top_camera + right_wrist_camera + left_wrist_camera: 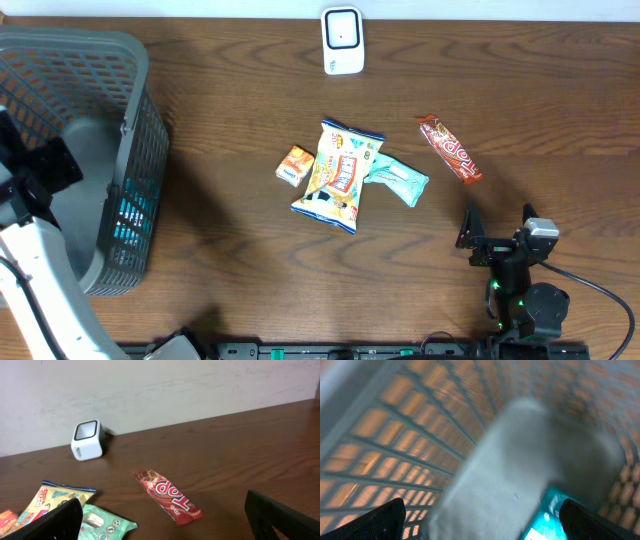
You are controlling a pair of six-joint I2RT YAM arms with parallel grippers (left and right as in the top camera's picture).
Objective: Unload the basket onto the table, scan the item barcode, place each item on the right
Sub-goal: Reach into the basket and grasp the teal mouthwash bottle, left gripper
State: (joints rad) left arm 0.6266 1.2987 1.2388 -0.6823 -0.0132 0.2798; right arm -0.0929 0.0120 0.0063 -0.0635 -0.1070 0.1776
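The left pincer (482, 505) stands spread over the basket (395, 435); the right pincer (162, 500) stands spread, empty, above the tabletop (240, 450). The scanner (88, 440) stands beyond.

Basket (75, 45) far left; scanner (342, 40) behind snack bag (340, 172); candy bar (450, 148) right.

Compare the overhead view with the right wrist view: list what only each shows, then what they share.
Only overhead: the grey basket on the left side. Only right wrist: nothing. Both: the pale wall at the back, the white scanner, the red Top bar, the yellow snack bag and the teal packet.
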